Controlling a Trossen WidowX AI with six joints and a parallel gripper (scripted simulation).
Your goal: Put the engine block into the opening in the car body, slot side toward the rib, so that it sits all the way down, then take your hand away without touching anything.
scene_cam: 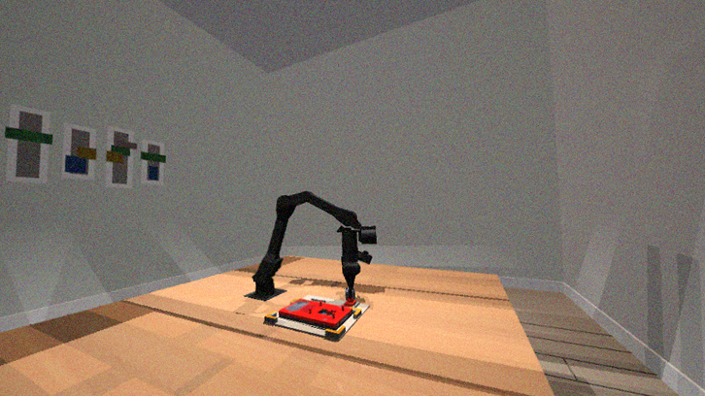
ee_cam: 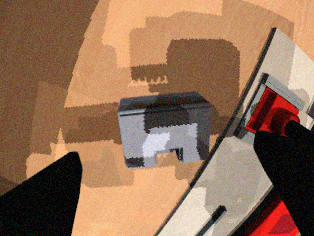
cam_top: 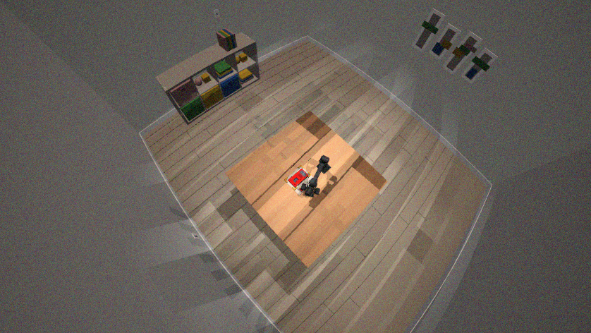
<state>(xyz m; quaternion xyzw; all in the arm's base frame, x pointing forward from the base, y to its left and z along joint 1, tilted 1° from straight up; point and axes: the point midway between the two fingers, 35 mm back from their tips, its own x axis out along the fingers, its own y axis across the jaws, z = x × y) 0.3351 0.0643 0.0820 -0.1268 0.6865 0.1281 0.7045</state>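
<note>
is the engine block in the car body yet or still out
Still out. In the wrist view the grey engine block lies on the wood beside the white base plate, between the open gripper's fingers.

I count one arm (scene_cam: 288, 213) with one claw (ee_cam: 166, 194), my own. One grey block (ee_cam: 166, 135) lies on the table (scene_cam: 440, 314). One white tray (ee_cam: 233, 187) carries one red car body (scene_cam: 315, 312). One shelf unit (cam_top: 198, 61) stands by the wall. Four wall pictures (scene_cam: 27, 144) hang in a row.

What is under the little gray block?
The gray block lies on the wooden table, just beside the white base plate, not on it. The open tool hovers above. The block covers whatever is right beneath it.
</note>
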